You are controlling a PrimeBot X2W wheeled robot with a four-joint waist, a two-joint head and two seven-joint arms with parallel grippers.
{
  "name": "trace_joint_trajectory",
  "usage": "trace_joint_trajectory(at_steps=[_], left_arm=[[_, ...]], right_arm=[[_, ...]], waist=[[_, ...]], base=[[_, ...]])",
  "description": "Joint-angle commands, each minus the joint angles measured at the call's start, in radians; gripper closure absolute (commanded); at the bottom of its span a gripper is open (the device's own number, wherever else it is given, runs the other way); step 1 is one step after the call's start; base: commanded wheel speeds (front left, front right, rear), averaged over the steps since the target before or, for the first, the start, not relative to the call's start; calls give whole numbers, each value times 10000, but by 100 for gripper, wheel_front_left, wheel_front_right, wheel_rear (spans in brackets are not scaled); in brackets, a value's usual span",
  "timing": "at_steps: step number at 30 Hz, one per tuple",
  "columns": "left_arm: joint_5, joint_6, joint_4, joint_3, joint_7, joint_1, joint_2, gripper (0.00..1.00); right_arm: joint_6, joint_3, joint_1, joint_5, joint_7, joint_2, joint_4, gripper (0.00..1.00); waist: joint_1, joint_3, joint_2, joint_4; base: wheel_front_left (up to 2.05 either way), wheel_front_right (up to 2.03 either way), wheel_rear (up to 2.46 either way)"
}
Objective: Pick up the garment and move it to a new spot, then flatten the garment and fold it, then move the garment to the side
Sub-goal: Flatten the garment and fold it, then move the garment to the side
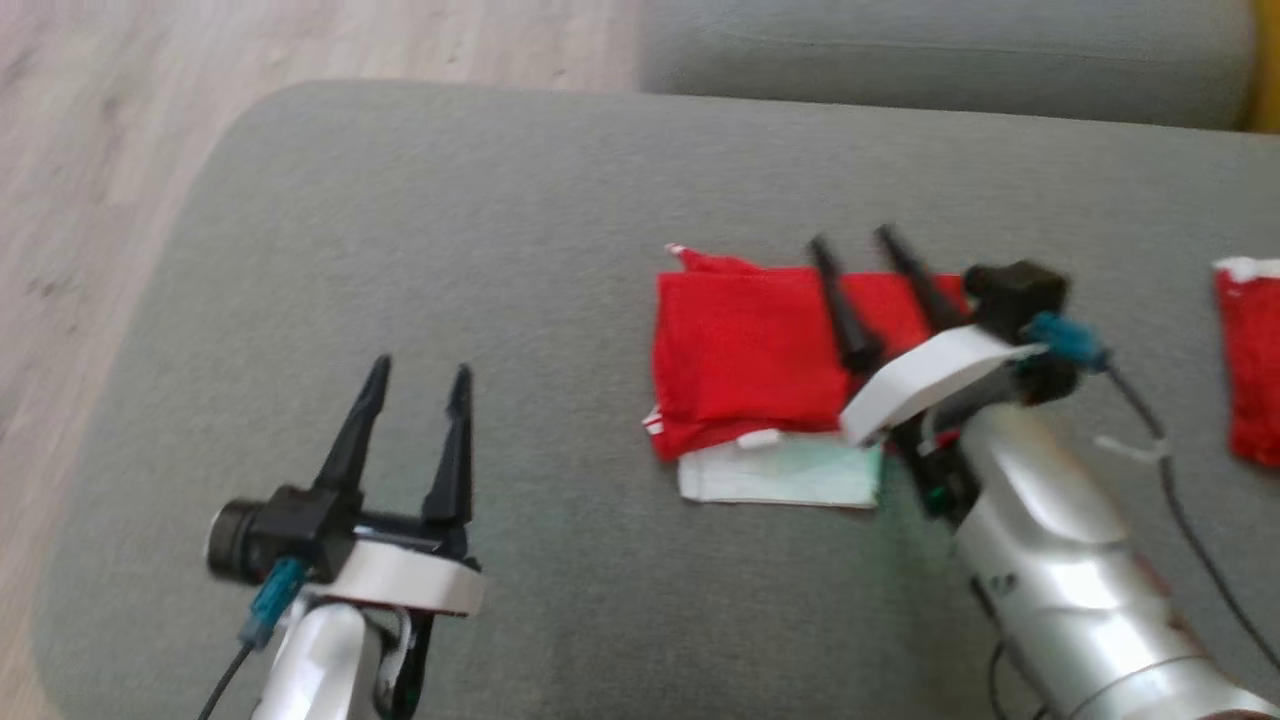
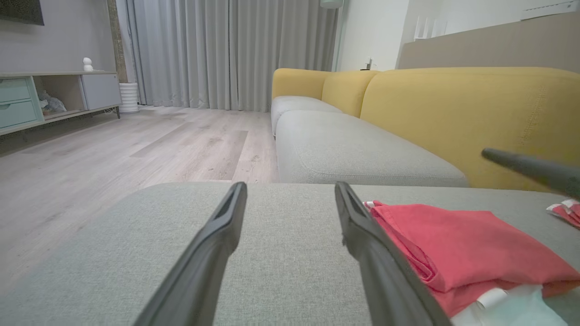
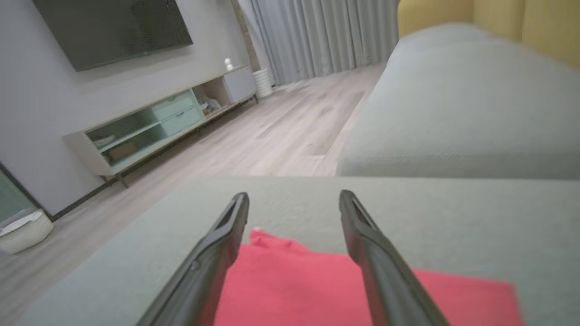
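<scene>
Head view, looking down on a broad grey cushion (image 1: 450,230), with pale wood floor (image 1: 90,150) in the upper left of the frame. The garment (image 1: 745,350) — a red cloth folded into a neat rectangle — lies flat on the cushion just right of the frame's centre. A pale white-and-green layer (image 1: 780,478) sticks out from under its lower edge.

The right gripper (image 1: 850,238) reaches in from the lower right, its silver forearm crossing the garment's right side. Its two dark fingers point toward the top of the frame over the red cloth, spread apart with nothing between them. Whether they touch the fabric cannot be told.

The left gripper (image 1: 421,368) sits in the lower left, well apart from the garment and over bare cushion — its fingers are also wide apart and hold nothing. At the right edge lies a second red cloth (image 1: 1250,360) with white trim at its top, partly cut off by the frame.

Left wrist view: the garment is at the lower right, beside the right-hand finger, with a grey and yellow sofa (image 2: 453,108) behind.

Right wrist view, somewhat blurred: the garment lies beneath the spread fingers at the bottom of the frame. A cabinet (image 3: 158,122) and a dark screen (image 3: 113,31) are at the upper left.
</scene>
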Motion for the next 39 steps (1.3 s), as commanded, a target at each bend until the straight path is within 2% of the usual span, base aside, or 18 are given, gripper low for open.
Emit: trace_joint_trajectory(at_steps=[1,7,14,24,32,39], left_arm=[[2,18,-323,391,-51,-191,154,0],[52,116,-380,701,-51,58,191,0],[-29,231,-365,1094,-51,349,106,0],[-15,204,-392,1223,-51,565,-7,0],[82,128,-391,1105,-51,389,-33,0],[69,51,-467,941,-51,51,-42,0]], right_arm=[[-9,-115,-183,-255,-129,116,-388,0],[-9,-2494,1228,-2789,-133,115,-2105,0],[-9,-3321,2980,-3776,-134,115,-3721,0],[-9,-3579,4311,-3511,-135,116,-4619,0],[-9,-3509,4071,-3615,-135,116,-4466,0],[-9,-3521,3421,-3649,7,116,-4266,0]], waist=[[0,-193,0,-387],[0,-370,0,-1131],[0,-371,0,-1666],[0,-318,0,-1786],[0,-188,0,-1659],[0,429,0,-1266]], base=[[0,0,0],[0,0,0],[0,0,0],[0,0,0],[0,0,0],[0,0,0]])
